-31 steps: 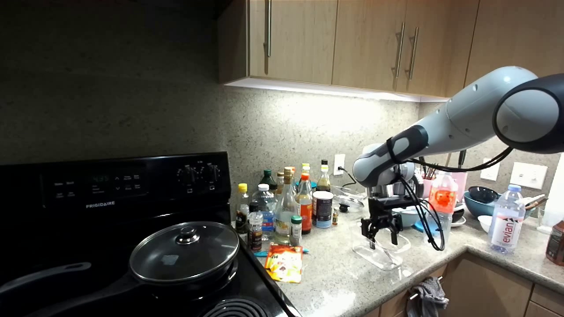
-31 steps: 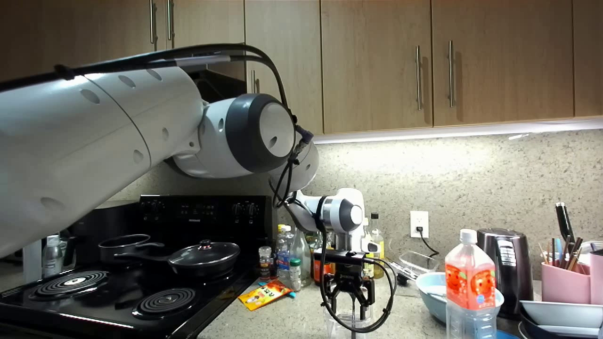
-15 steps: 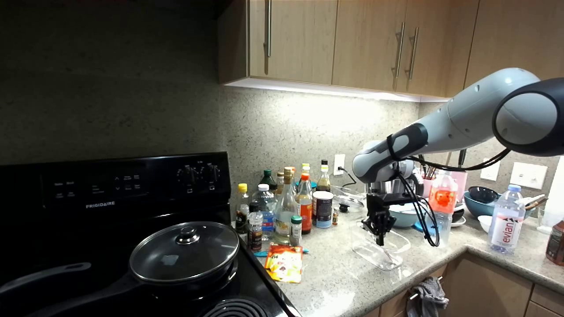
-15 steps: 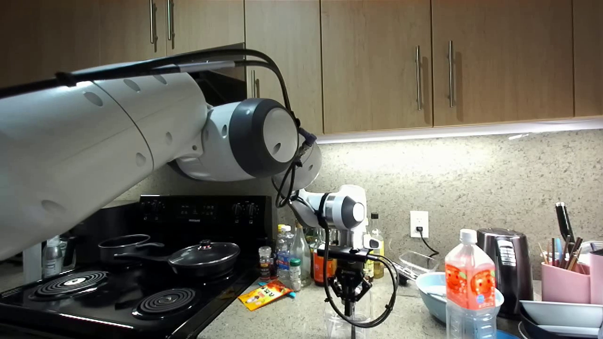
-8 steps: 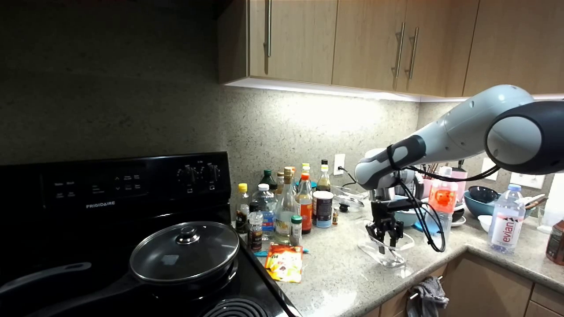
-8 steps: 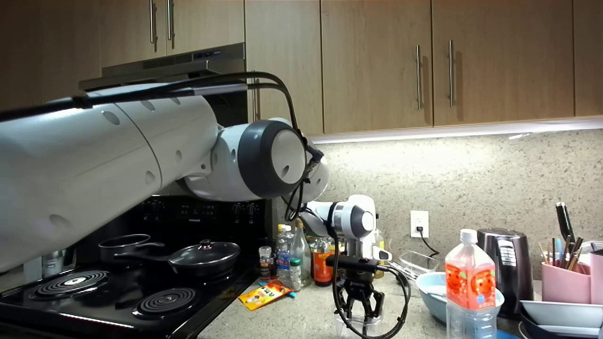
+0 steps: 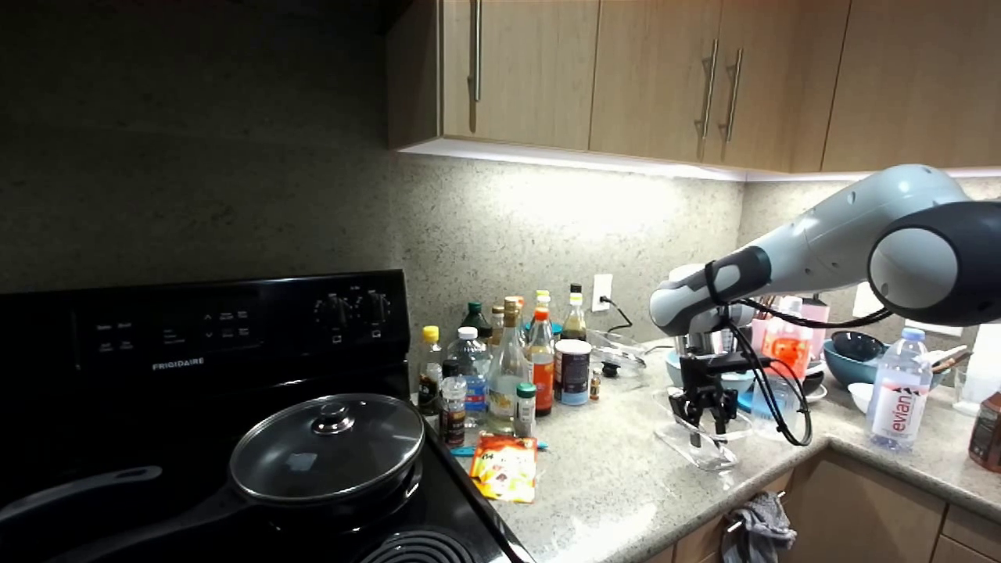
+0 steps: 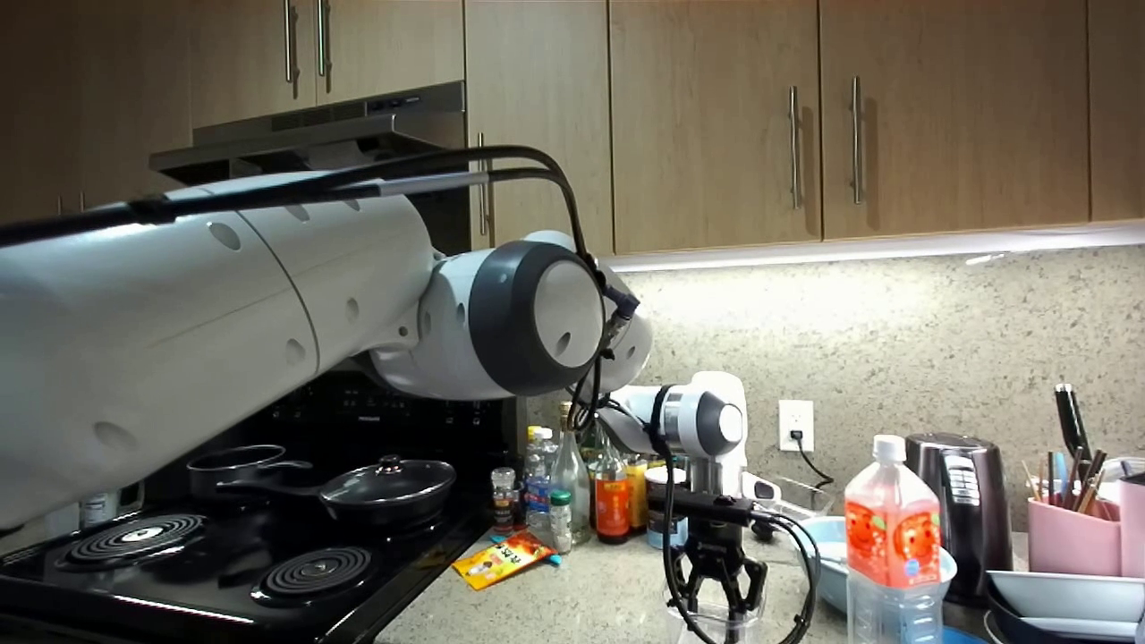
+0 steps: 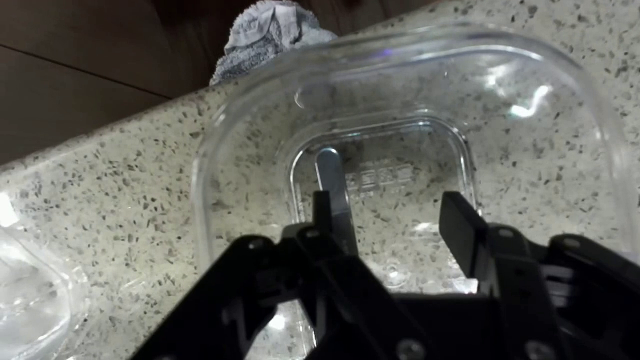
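1. In the wrist view, your black two-fingered gripper (image 9: 387, 212) stands spread above one clear, round-cornered plastic container (image 9: 525, 80), which rests on the speckled stone counter (image 9: 150, 215). Only here can you plainly see one round-ended grey metal strip (image 9: 332, 177) inside it, beside one finger; whether they touch, you cannot tell.
2. In an exterior view, and only there, you get one blue-capped clear plastic Evian bottle (image 7: 899, 395).
3. In an exterior view, you see two black spiral burners (image 8: 318, 572) whole and one glossy dark upright appliance (image 8: 968, 519).
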Tool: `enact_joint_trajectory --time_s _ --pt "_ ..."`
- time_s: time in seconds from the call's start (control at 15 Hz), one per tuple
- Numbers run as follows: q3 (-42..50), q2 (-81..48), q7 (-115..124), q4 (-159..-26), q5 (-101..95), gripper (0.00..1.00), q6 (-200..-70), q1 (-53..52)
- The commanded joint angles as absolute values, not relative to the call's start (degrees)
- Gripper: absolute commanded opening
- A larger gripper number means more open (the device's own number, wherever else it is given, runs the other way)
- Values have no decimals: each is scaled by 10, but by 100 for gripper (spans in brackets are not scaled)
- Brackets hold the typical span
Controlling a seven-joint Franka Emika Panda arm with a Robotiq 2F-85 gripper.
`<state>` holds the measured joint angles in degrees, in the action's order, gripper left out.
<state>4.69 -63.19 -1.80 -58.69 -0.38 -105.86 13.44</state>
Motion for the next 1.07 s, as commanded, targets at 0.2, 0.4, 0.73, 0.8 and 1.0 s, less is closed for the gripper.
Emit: enact_joint_trajectory --time_s 0.2,0.4,0.73,0.8,1.0 --pt "45 -632 -23 -590 1 34 -1060 141" --pt "42 -637 -30 -593 2 13 -1067 143" --pt "48 -631 -19 -585 -4 6 -1057 142" --pt "48 -631 -19 -585 -4 1 -1057 142" --pt "48 -631 -19 -585 -4 1 -1056 142"
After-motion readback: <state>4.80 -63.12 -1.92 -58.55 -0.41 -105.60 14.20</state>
